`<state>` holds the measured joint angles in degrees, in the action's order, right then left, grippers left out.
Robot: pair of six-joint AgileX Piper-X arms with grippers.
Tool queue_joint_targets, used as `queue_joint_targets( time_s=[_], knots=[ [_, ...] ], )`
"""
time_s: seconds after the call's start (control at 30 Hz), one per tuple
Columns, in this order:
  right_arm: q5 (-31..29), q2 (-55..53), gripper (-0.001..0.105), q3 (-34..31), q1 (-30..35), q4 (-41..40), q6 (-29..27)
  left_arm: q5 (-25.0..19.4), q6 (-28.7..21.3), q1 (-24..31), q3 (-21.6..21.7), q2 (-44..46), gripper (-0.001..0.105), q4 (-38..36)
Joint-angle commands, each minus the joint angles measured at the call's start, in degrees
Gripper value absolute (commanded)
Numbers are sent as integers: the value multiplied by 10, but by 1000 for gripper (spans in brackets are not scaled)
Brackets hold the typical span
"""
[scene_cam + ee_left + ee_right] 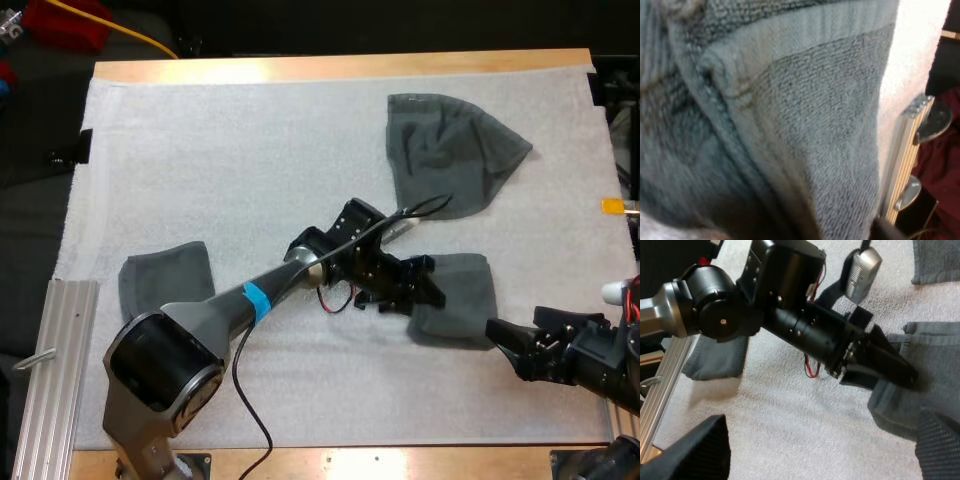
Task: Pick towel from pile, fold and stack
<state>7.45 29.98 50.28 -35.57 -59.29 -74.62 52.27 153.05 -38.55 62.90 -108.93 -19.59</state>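
Our left tool (pixel 418 285) is sitting at the edge of the folded towel (pixel 455 300). We cannot tell whether it is clenched on the hem or released. From its own wrist, the cloth and its paler hem band are lying right up against the camera.

The towel is stretching away from this tool's tip toward our right arm. It looks close to square, so we are not naming a long axis with any confidence.

Our right tool (pixel 503 348) is released, its fingers (pixel 695 450) standing wide apart and clear of any cloth. It is hovering just short of the towel's corner on its own side. So the towel is lying between the two tools, the left one at one edge and the right one near the opposite corner. We are judging that the coming move turns on this. The right tool would be staying still, while the left is already at the cloth.

Beyond the left tool, farther over the desk, the crumpled towel (pixel 450 150) is lying near the folded one but apart from it. Back along the left arm, a second folded towel (pixel 165 282) is resting well apart, which we take for the stack.

Everything is lying on the white mat (pixel 300 130), whose nap is probably gripping cloth, over the wooden desk (pixel 340 68). An aluminium rail (pixel 60 370) is running along the mat's edge behind the left arm.
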Motion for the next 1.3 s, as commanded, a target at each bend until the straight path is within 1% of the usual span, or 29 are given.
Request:
queue_joint_targets(
  time_s=[0.0, 0.07, 0.27, 0.33, 0.4, 0.43, 0.53, 0.7, 0.77, 0.83, 0.93, 1.03, 1.1, 1.13, 1.2, 1.23, 1.27],
  knots=[
    [5, -1, 74, 1, -1, -1, 0, 8, 1, -10, 5, -3, 33, 6],
    [5, -1, 74, 1, -1, -1, 0, 4, 2, -13, 7, -6, 30, 1],
    [5, -1, 74, 1, -1, -1, 0, 2, 11, -13, 8, -7, 29, 2],
    [5, -1, 74, 1, -1, -1, 0, 0, 11, -13, 8, -7, 22, 2],
    [5, -1, 74, 1, -1, -1, 0, 0, 11, -13, 8, -7, 5, 2],
    [5, -1, 74, 1, -1, -1, 0, -2, 11, -13, 8, -7, 0, 2],
    [5, -1, 74, 1, -1, -1, 0, -4, 8, -13, 8, -7, 0, 2],
    [5, -1, 74, 1, -1, -1, 0, 0, -52, -12, 8, 20, 0, 0],
    [4, -1, 74, 1, -1, -1, 0, 1, -66, -8, 8, 42, 0, 1],
    [3, -1, 74, 1, -1, -1, -1, 12, -79, -3, 8, 61, 0, 1],
    [3, -1, 74, 1, -1, -1, -1, 17, -107, 8, 10, 98, 0, -21],
    [3, -1, 74, 1, -1, -1, -1, 17, -143, 25, 11, 132, 0, -61],
    [3, -1, 74, 1, -1, -1, -1, 17, -177, 40, 12, 156, 0, -105],
    [3, -1, 74, 1, -1, -1, -1, 17, -190, 44, 11, 164, 0, -115],
    [3, -1, 74, 1, -1, -1, -1, 14, -238, 61, 12, 190, 0, -172],
    [3, -1, 74, 1, -1, -1, -1, 11, -250, 66, 13, 197, 0, -191],
    [3, -1, 74, 1, -1, -1, -1, -2, -279, 75, 14, 208, 0, -221]
  ],
)
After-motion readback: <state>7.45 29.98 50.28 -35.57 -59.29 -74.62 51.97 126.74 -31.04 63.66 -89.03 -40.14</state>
